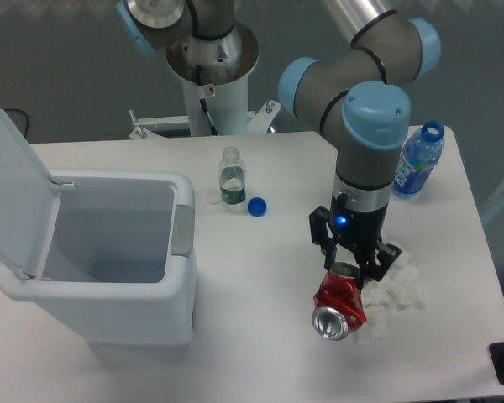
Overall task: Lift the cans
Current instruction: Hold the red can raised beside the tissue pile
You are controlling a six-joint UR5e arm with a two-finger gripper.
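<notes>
A crushed red can (338,304) with a silver end hangs tilted in the air, its silver end facing the camera. My gripper (349,267) is shut on its upper end, pointing down from the arm's blue-capped wrist (373,126). The can is raised off the white table (260,336), above and partly in front of the crumpled tissue.
An open white bin (101,252) with its lid up stands at the left. A small clear green-labelled bottle (230,178) and a blue cap (256,206) sit mid-table. A blue bottle (417,161) stands at the far right. Crumpled white tissue (396,290) lies under the gripper, toward the right of the picture.
</notes>
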